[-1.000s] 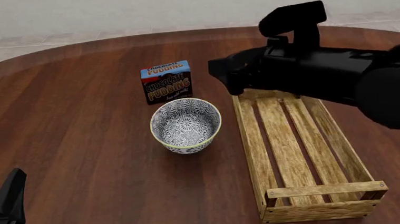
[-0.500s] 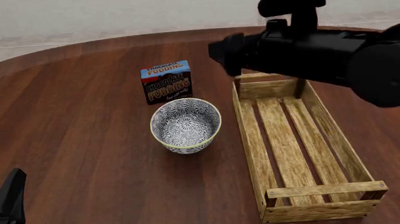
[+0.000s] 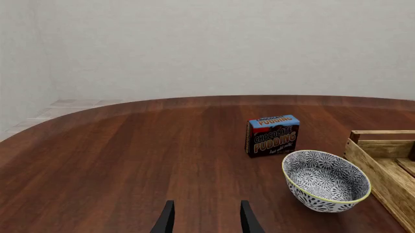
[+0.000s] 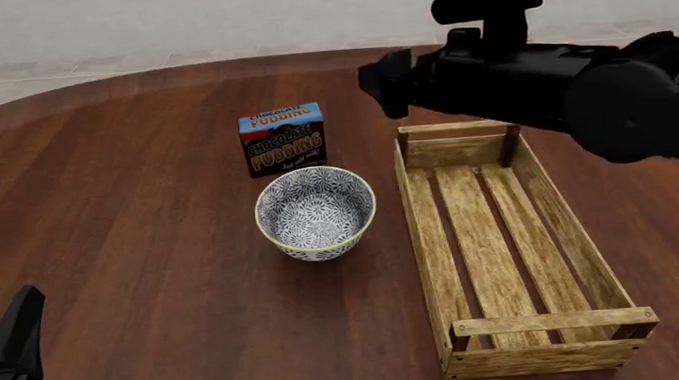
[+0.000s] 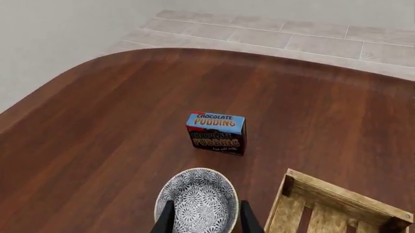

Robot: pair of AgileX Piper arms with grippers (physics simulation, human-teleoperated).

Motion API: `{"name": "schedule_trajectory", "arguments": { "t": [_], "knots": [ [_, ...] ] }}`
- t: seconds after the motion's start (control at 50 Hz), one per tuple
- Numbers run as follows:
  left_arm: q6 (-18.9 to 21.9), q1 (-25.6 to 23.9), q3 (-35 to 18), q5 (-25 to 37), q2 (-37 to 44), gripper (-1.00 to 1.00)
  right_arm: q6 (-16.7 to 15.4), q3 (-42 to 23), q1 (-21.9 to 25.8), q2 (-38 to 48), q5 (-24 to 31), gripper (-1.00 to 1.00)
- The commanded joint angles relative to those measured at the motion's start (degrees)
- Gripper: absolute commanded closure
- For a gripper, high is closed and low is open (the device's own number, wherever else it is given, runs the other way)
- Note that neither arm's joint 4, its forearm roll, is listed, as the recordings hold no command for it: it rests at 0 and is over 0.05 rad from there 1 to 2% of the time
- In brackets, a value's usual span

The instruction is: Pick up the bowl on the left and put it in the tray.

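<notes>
Right gripper [image 5: 202,218] parted, holding nothing, hovering over one patterned bowl [image 5: 196,202], one slatted tray [image 5: 331,211] just beside the bowl, one pudding box [image 5: 216,132] beyond, left gripper [image 3: 203,218] parted, empty, low over the table [image 3: 129,160]

A round ceramic bowl [image 4: 315,214], white with a dense blue-grey floral pattern and a thin yellowish rim, stands upright on the dark reddish wooden counter [image 4: 138,213]. Just behind it, apart by a narrow gap, stands a small blue and dark chocolate pudding box [image 4: 282,139]. To the bowl's right, close but not touching, lies a long light-wood slatted tray [image 4: 493,242] with low sides and corner posts, nothing inside it. The bulky black right arm [image 4: 547,86] hangs above the tray's far end, its tool hidden from here. At the lower left edge, part of the black left tool [image 4: 8,357] shows, too cropped to read its fingers.
</notes>
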Motion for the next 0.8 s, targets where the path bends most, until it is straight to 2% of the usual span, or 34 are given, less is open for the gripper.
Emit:
{"name": "schedule_trajectory", "arguments": {
  "t": [0.02,0.18,0.8],
  "knots": [
    [0.0,0.0,0.0,0.0,0.0,-1.0,-0.81,-0.91,-0.64,3.32,-0.86,-1.0],
    [0.0,0.0,0.0,0.0,0.0,-1.0,-1.84,-1.12,-0.62,4.87,-1.24,-1.0],
    [0.0,0.0,0.0,0.0,0.0,-1.0,-0.93,-3.92,-1.81,9.38,-1.22,-1.0]
  ]
}}
